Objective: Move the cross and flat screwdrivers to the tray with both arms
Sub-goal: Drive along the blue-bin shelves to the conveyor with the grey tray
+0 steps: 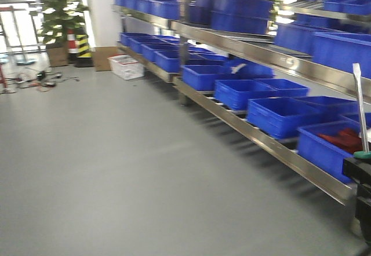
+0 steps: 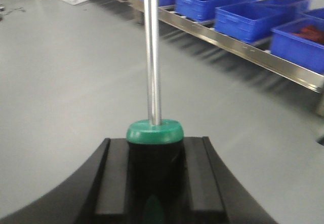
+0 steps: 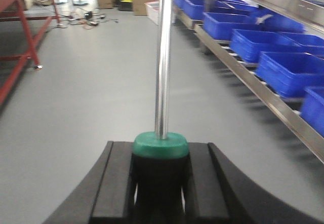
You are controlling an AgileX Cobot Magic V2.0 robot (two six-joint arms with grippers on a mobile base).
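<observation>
My left gripper (image 2: 154, 176) is clamped on the black handle of the first screwdriver (image 2: 152, 57); my right gripper (image 3: 160, 181) grips the second screwdriver (image 3: 163, 57) likewise. In the right wrist view, the steel shaft stands left of the blue-bin rack (image 3: 263, 95).

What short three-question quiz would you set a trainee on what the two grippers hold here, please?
1. True or false: the left gripper is shut on the left screwdriver.
2. The cap at the base of the shaft of the right screwdriver, clamped in the right gripper, is: A red, B green, C yellow.
3. Fill in: the plastic bins are ___.

Key: 1 true; 2 B; 3 blue.
</observation>
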